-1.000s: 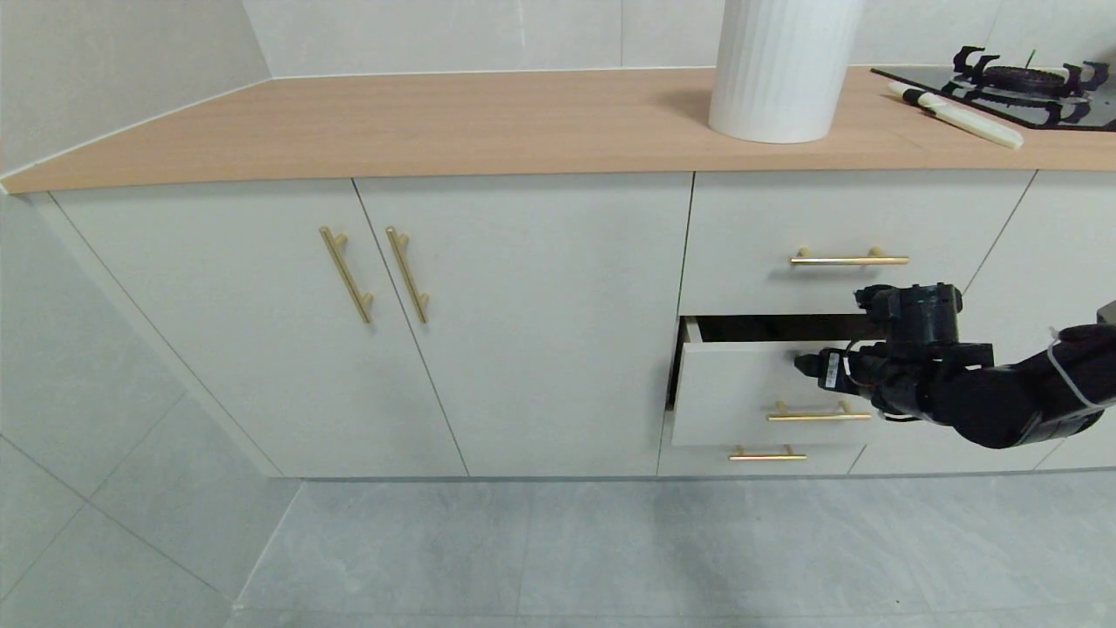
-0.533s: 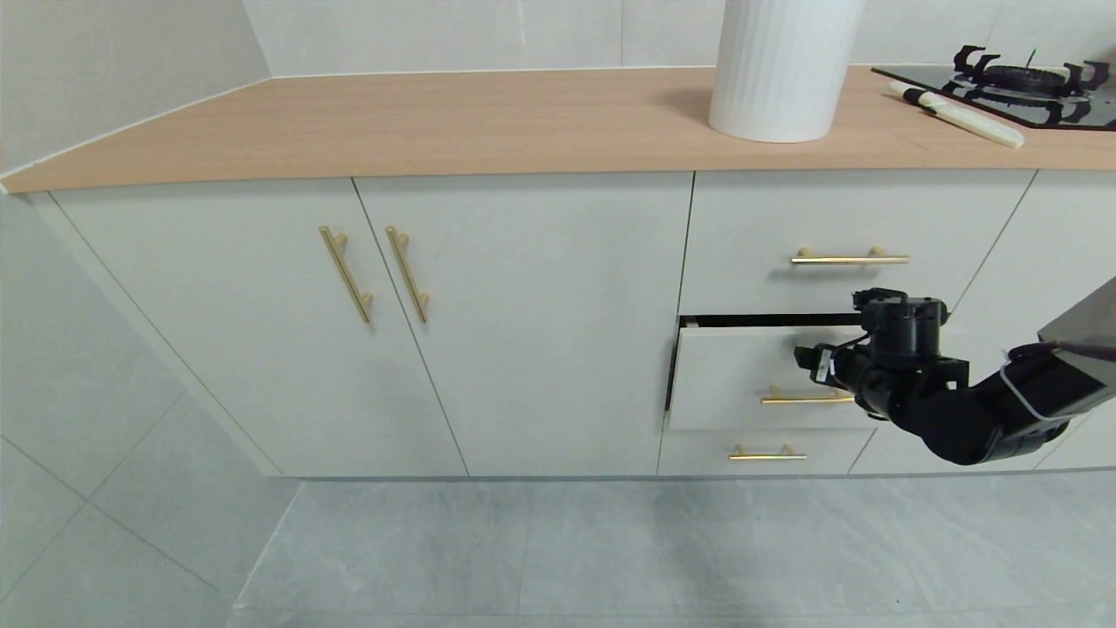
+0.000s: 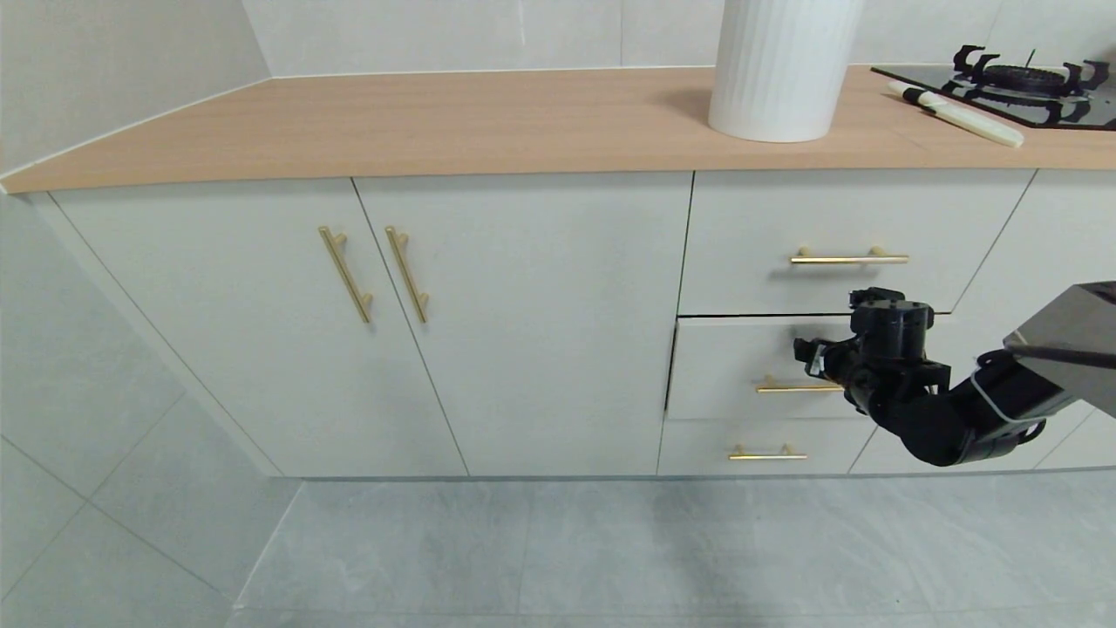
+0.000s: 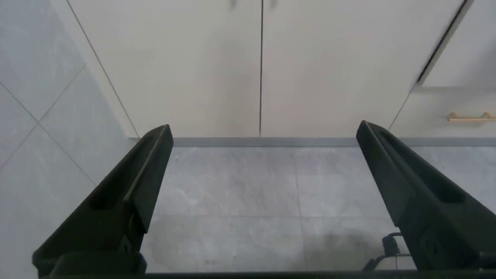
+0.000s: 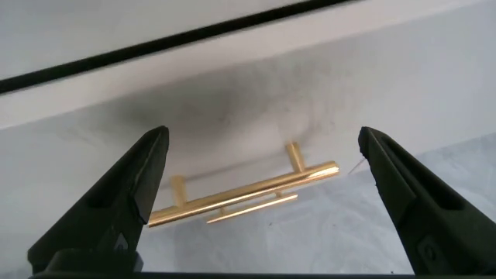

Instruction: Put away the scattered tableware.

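The middle drawer (image 3: 724,366) of the right-hand cabinet stack is pushed in, with only a thin dark gap along its left edge. My right gripper (image 3: 815,358) is up against the drawer front just above its gold handle (image 3: 789,387). In the right wrist view this gripper (image 5: 263,143) is open, its fingers spread wide either side of the handle (image 5: 240,191) and holding nothing. A white-bladed knife with a black handle (image 3: 955,113) lies on the wooden counter (image 3: 436,122) at the far right. My left gripper (image 4: 263,133) hangs open and empty over the grey floor.
A tall white ribbed container (image 3: 779,70) stands on the counter above the drawers. A black gas hob (image 3: 1020,83) sits at the far right corner. Two shut cupboard doors with gold handles (image 3: 375,275) are to the left. Grey tiled floor (image 3: 523,549) lies in front.
The middle drawer has slid from well open to almost shut. My right gripper travelled in toward the cabinet with it.
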